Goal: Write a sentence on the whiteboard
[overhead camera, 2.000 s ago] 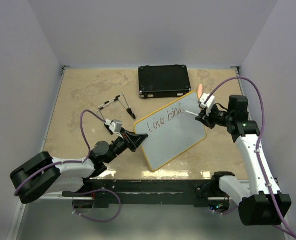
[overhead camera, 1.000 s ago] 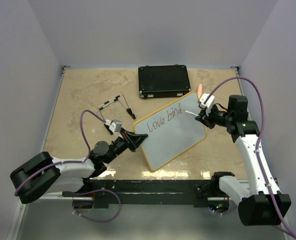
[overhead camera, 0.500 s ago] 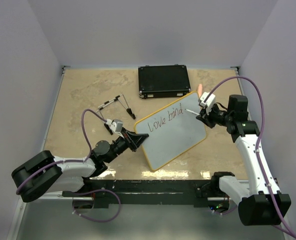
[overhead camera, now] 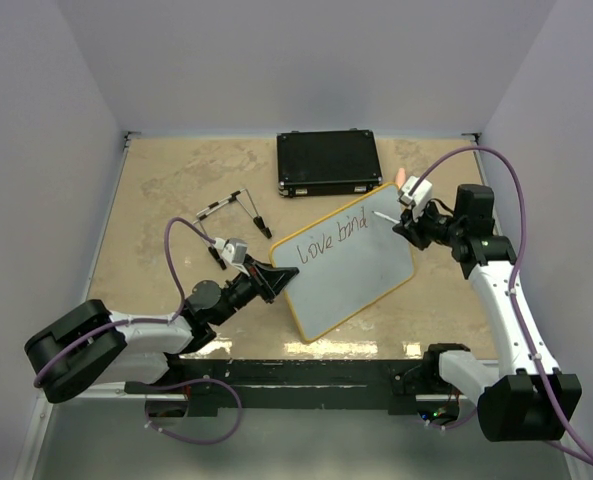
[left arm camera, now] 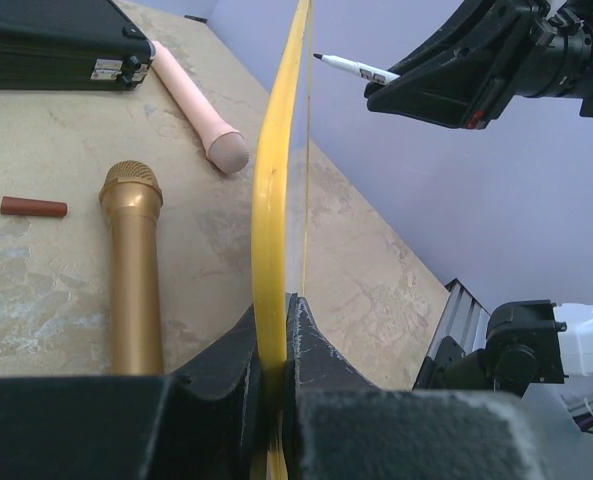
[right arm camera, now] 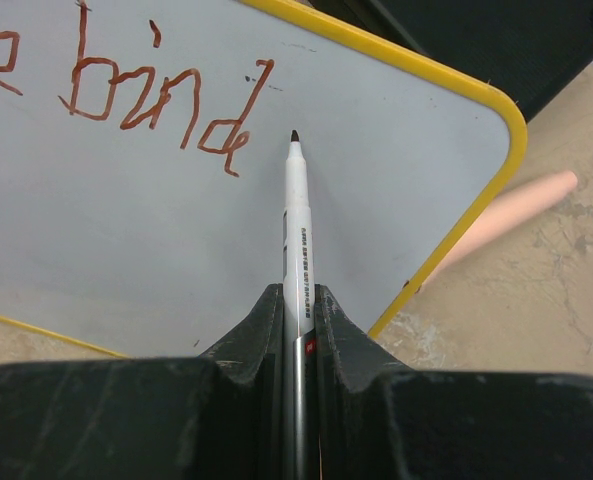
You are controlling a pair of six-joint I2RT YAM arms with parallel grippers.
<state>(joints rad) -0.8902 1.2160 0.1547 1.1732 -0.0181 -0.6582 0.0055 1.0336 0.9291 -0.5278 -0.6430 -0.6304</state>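
Note:
The whiteboard (overhead camera: 351, 265), yellow-framed, is held tilted up off the table, and my left gripper (overhead camera: 274, 281) is shut on its left edge (left arm camera: 274, 200), with the frame pinched between the jaws (left arm camera: 276, 312). Of the sentence (overhead camera: 331, 238), two words show in dark reddish cursive: "Love bind" (right arm camera: 156, 110). My right gripper (overhead camera: 406, 228) is shut on a white marker (right arm camera: 297, 230). The marker's tip hovers just right of the "d" and a little off the board face. The same marker (left arm camera: 354, 68) shows in the left wrist view beyond the board's edge.
A black case (overhead camera: 328, 162) lies at the back centre. A pink tube (overhead camera: 400, 178) pokes out behind the board's far corner. A gold microphone (left arm camera: 134, 270) and a small red cap (left arm camera: 33, 207) lie under the board. A thin-legged stand rests at left.
My right gripper has moved the marker a little after the "d". The left arm and board shifted only slightly.

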